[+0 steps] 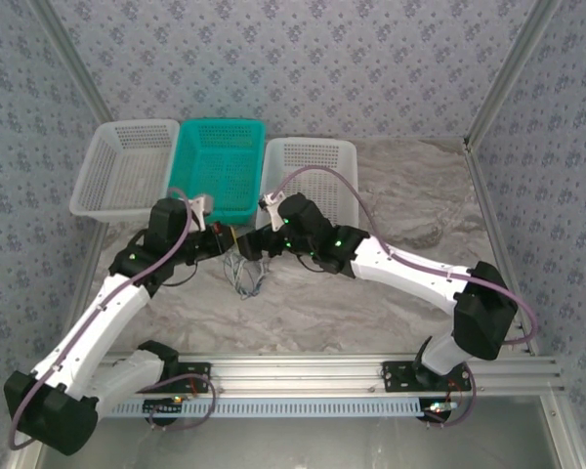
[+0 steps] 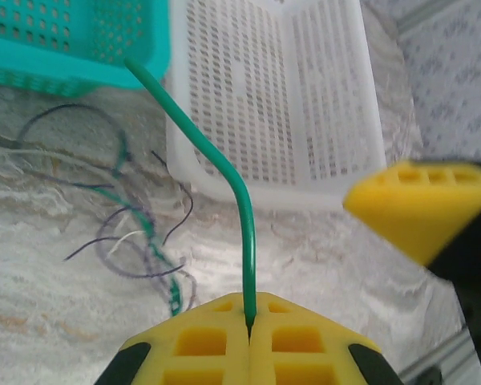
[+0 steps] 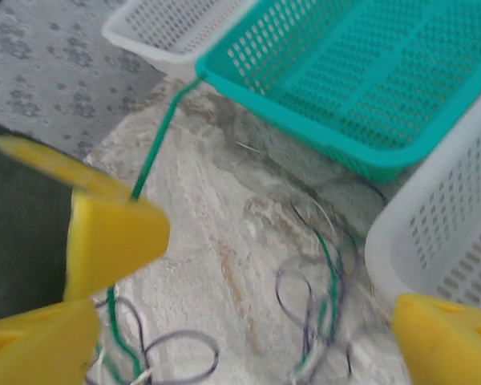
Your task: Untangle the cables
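Up close, green cable (image 2: 248,249), pinched

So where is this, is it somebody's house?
Probably not: it looks like a robot test booth. Two arms are bolted to a metal rail, patterned walls box the table in, and three baskets sit by tangled cables.

Cables (image 2: 147,231): dark grey, cream, green.
Middle basket (image 1: 218,166): teal.
Left basket (image 1: 125,166) and right basket (image 1: 308,181): white, grid-perforated.
Table (image 1: 371,303): marbled beige-grey.
Walls (image 1: 303,59): pale blue-grey, small floral repeat.
Gripper fingers (image 2: 208,345): yellow.
Arms (image 1: 98,313): white with black joints.
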You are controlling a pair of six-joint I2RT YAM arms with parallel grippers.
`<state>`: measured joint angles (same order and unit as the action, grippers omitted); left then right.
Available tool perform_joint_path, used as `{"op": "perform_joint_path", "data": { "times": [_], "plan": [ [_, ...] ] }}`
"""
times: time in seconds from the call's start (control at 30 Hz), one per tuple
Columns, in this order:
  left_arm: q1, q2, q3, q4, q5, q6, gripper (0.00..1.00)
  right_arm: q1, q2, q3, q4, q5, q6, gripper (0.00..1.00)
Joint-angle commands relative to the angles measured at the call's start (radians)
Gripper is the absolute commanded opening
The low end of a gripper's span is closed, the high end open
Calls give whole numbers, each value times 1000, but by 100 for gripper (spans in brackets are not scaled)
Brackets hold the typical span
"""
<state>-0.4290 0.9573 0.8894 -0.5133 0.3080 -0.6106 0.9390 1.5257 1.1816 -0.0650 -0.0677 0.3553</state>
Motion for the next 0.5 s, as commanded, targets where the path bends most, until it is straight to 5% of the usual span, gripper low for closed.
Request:
{"op": "perform_joint_path", "data": {
  "times": [0.0, 0.17, 0.47],
  "plan": [
    [-37, -2, 70, -140, 45, 128, 0, -37, -48, -74, 145, -168, -40, 78],
    [-51, 8, 104, -125, 46, 106, 0, -78, -84, -198, 370, -370, 47, 57],
    [-54, 18, 88, -19, 94, 39, 0, -60, -60, -257, 548, -493, 151, 49]
  ]
}}
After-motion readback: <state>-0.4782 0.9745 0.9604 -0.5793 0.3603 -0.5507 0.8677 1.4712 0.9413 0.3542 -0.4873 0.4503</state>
